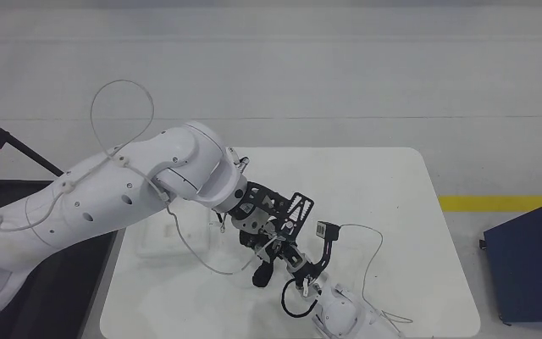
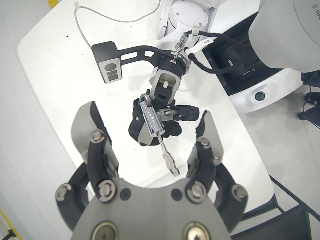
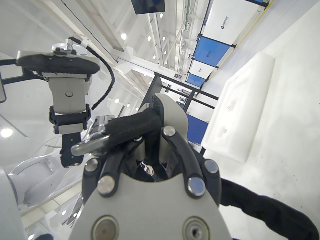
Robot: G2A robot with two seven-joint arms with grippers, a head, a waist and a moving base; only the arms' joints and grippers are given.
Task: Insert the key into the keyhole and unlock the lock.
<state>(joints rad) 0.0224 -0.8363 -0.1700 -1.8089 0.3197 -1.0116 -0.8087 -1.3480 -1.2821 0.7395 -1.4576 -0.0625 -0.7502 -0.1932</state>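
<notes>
One line decides the coming move. The flat silver metal key (image 2: 168, 156) has its blade sunk into the end of the chrome cylinder-bodied padlock (image 2: 150, 118). Its long axis carries on from the lock body straight toward the left gripper (image 2: 149, 111). The key's bow lies between that gripper's spread, empty fingers (image 2: 85, 126), nearer one than the other and touching neither. The left arm therefore looks like the one placed to pinch the bow and turn it.

The padlock is bright and smooth, with its U-shaped shackle (image 2: 143, 99) at the end away from the key. The right gripper (image 3: 152, 126) is clenched on the padlock near that shackle, holding it in the air above the white surface (image 2: 50, 58). Insertion looks done; the turn does not.
</notes>
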